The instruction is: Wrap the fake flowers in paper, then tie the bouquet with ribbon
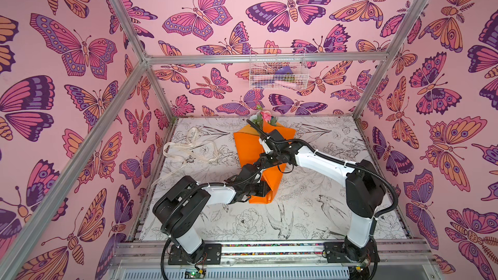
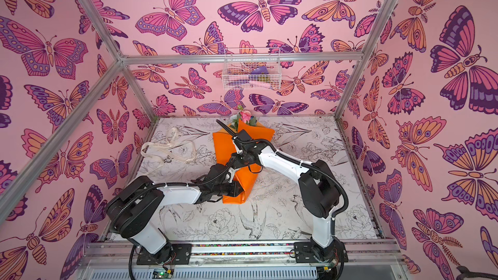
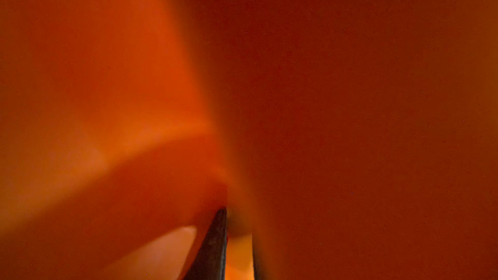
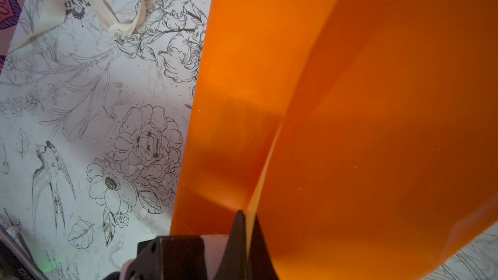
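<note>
Pinching orange bouquet wrap (image 4: 377,103) in closed right gripper (image 4: 246,218), bundling for tying | left gripper (image 3: 238,227) amid wrap, grip unclear | cream ribbon (image 1: 177,145) apart.

The bouquet of fake flowers (image 1: 246,148), orange-wrapped, lies on the table (image 1: 310,211), blooms at far end.

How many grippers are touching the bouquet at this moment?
2. The right gripper is shut on a paper edge of the bouquet, about mid-length; the left gripper is at its stem end, buried in folds.
</note>
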Controlling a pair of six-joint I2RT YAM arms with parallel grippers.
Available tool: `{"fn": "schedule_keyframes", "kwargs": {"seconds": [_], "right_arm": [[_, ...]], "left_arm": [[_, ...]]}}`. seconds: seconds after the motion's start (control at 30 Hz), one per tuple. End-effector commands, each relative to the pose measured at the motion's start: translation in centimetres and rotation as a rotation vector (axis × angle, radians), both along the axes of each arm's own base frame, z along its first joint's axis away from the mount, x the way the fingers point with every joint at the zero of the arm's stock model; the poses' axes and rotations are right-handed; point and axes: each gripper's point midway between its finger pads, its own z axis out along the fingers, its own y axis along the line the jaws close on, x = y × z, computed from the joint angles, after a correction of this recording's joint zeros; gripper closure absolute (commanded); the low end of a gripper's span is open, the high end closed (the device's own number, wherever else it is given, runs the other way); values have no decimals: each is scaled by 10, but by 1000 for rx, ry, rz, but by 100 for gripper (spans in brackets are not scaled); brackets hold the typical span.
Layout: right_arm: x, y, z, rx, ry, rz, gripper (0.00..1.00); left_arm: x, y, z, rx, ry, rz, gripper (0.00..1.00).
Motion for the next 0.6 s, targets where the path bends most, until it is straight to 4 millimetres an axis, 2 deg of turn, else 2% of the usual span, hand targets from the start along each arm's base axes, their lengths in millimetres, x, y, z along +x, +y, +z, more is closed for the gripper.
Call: {"fn": "schedule_keyframes", "kwargs": {"seconds": [0.0, 0.2, 0.27, 0.33, 0.37, 0.4, 0.5, 0.53, 0.57], "right_arm": [[-13, 8, 1, -17, 13, 79, 100], [-14, 4, 5, -35, 2, 91, 100], [-13, 5, 6, -33, -3, 95, 100], [-13, 7, 7, -32, -3, 100, 100], [-13, 7, 7, -31, -3, 105, 100], [-13, 8, 8, -30, -4, 110, 100], [-14, 12, 9, -38, -8, 136, 100], [-15, 13, 10, -42, -12, 148, 100], [-16, 14, 8, -52, -9, 162, 100]], "left_arm": [[3, 7, 26, -79, -27, 39, 75], [11, 50, 50, -166, 14, 216, 70], [12, 68, 49, -140, 45, 298, 70], [10, 89, 33, -68, 118, 398, 70], [11, 96, 38, -76, 119, 424, 70], [10, 101, 34, -75, 146, 449, 70], [12, 104, 30, -122, 181, 467, 70], [12, 103, 19, -121, 213, 470, 70], [14, 101, 17, -137, 225, 469, 71]]}}
